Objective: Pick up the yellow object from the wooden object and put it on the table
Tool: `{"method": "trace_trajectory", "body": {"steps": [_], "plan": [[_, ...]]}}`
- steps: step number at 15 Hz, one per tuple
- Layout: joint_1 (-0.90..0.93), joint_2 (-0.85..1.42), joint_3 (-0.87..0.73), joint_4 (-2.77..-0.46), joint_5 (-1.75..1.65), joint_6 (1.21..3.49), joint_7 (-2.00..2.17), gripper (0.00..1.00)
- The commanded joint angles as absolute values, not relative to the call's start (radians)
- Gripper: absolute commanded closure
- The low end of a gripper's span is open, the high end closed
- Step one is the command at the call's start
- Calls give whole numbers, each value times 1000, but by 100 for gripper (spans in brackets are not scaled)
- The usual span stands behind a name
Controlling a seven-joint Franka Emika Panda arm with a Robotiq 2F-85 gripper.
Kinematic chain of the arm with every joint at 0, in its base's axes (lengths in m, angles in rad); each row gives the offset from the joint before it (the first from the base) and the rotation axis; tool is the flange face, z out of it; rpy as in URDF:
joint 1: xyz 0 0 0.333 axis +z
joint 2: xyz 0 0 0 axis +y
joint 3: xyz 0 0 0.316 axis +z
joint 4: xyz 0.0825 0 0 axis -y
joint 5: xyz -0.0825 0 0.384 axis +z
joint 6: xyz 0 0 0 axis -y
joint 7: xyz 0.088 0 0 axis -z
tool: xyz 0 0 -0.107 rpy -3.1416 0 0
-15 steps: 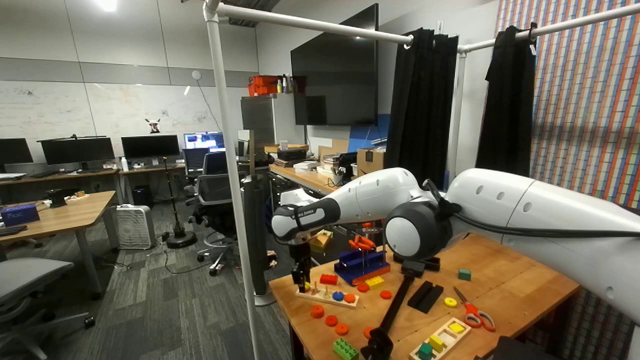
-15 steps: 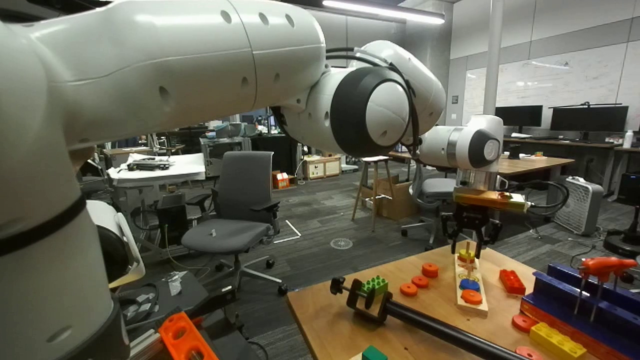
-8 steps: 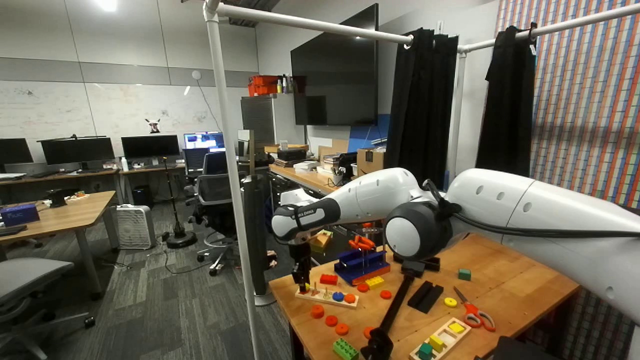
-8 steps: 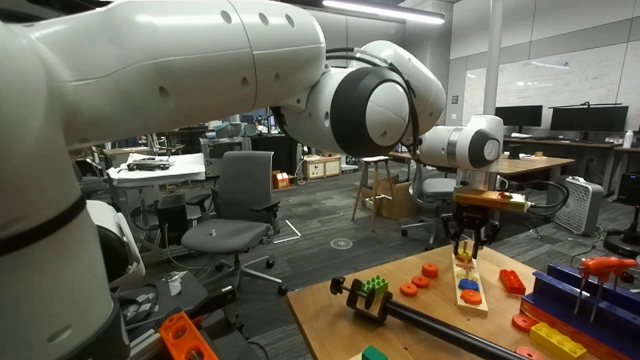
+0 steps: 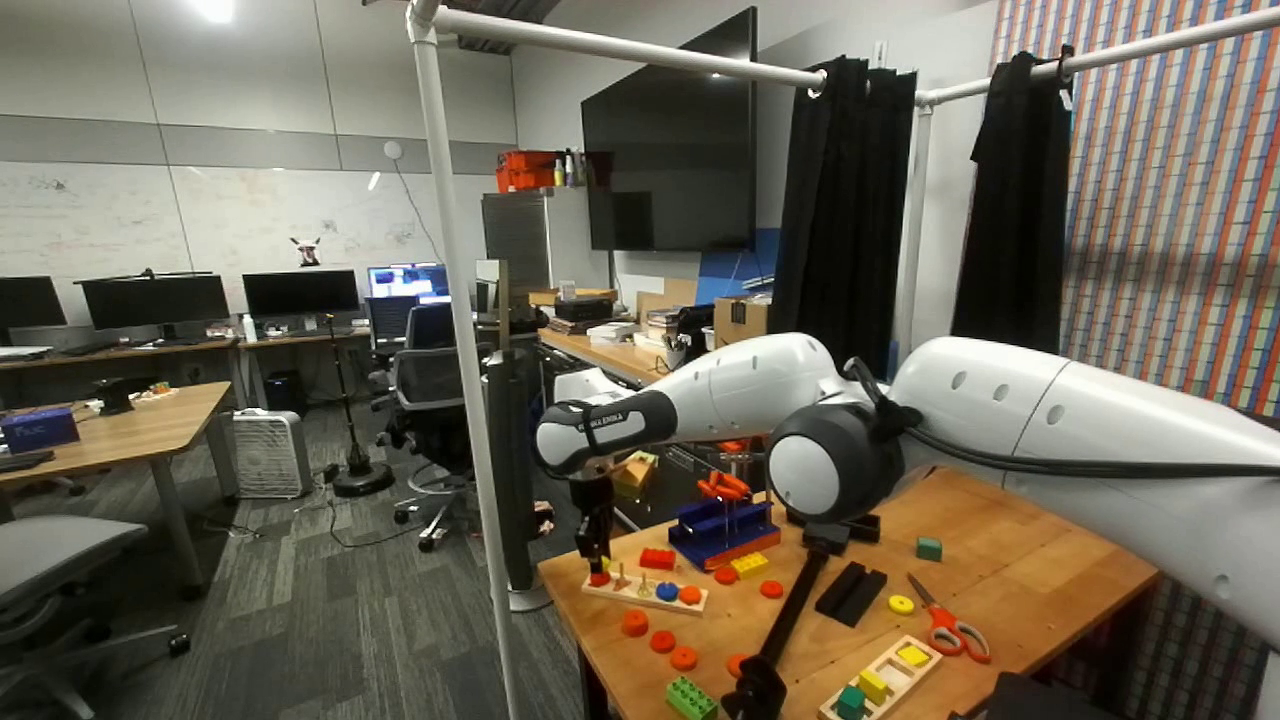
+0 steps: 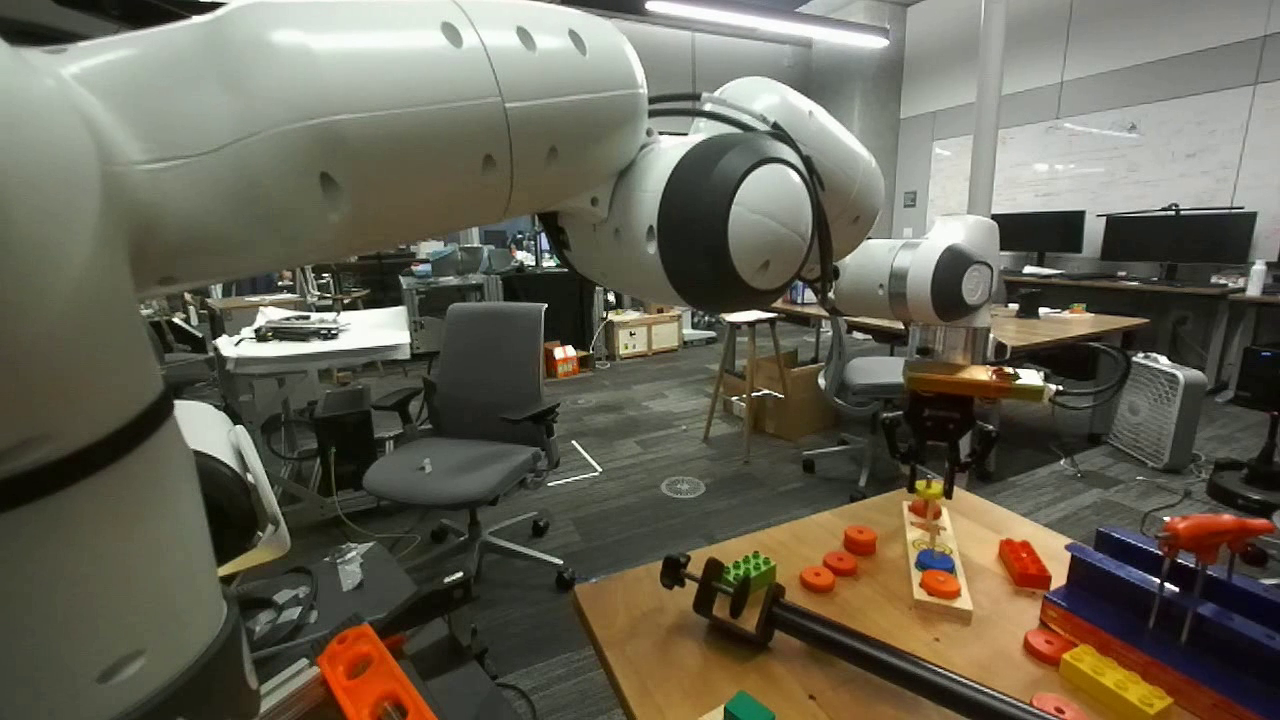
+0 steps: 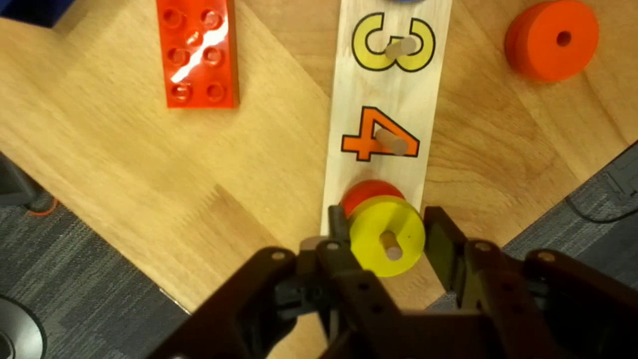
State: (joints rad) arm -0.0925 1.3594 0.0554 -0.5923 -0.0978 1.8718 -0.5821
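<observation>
A yellow disc (image 7: 369, 242) sits between the two fingers of my gripper (image 7: 388, 224), which is shut on it. A wooden peg still pokes up through the disc's hole. In an exterior view the yellow disc (image 6: 929, 489) is held a little above a red disc (image 6: 925, 510), with a small gap. The red disc (image 7: 371, 189) stays low on the end peg of the wooden board (image 7: 384, 89). This light board shows a yellow 3 and an orange 4, and also carries blue and orange discs at its other end (image 6: 938, 575). The board lies on the brown table (image 7: 249, 174).
A red brick (image 7: 197, 55) and several loose orange discs (image 7: 553, 40) lie beside the board. A blue tool stand (image 5: 725, 530) is behind it. A black clamp bar (image 5: 800, 610) crosses the table. The table's edge is close to the gripper. Another block board (image 5: 885, 675) and scissors (image 5: 955, 630) lie further off.
My gripper closed on the yellow disc, then rose a little, lifting it off the red disc. The wooden board has slid slightly, in an exterior view to the left.
</observation>
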Motion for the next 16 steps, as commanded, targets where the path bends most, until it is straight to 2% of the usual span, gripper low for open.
{"method": "trace_trajectory", "body": {"steps": [1,9,16], "plan": [[-68,1349,38,-557,-114,1871,-552,76],[-29,1289,-5,-558,-136,1861,-461,76],[-29,1173,-116,-614,-157,1797,-264,76]]}}
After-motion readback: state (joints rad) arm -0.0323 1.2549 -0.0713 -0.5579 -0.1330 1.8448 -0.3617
